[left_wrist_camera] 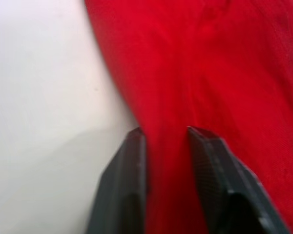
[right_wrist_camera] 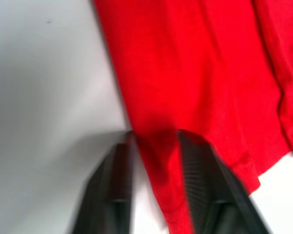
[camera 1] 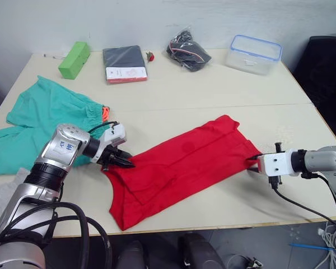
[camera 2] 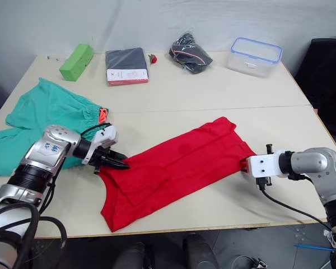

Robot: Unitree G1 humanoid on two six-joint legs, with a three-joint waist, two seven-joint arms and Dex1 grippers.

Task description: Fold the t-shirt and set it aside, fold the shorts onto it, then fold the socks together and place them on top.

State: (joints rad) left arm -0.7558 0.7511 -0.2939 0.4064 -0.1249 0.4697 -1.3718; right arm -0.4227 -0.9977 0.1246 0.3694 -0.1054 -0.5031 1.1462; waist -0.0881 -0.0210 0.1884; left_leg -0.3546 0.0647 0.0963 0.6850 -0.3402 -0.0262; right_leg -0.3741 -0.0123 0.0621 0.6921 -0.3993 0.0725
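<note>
The red t-shirt (camera 1: 182, 165) lies as a long folded strip running diagonally across the middle of the table. My left gripper (camera 1: 127, 163) is shut on its left edge, and red cloth sits between the fingers (left_wrist_camera: 132, 170) in the left wrist view. My right gripper (camera 1: 253, 163) is shut on the shirt's right edge, where cloth again shows between the fingers (right_wrist_camera: 195, 165). The teal shorts (camera 1: 45, 120) lie spread out at the table's left, their orange drawstring beside my left arm. A light grey sock (camera 1: 3, 193) peeks out at the near left edge, partly behind that arm.
Along the back of the table stand a green block (camera 1: 74, 59), a dark packaged garment (camera 1: 124, 63), a black bagged bundle (camera 1: 189, 50) and a clear blue-rimmed box (camera 1: 255, 54). A black chair (camera 1: 327, 61) stands at the far right. The table's front edge (camera 1: 213, 227) is just below the shirt.
</note>
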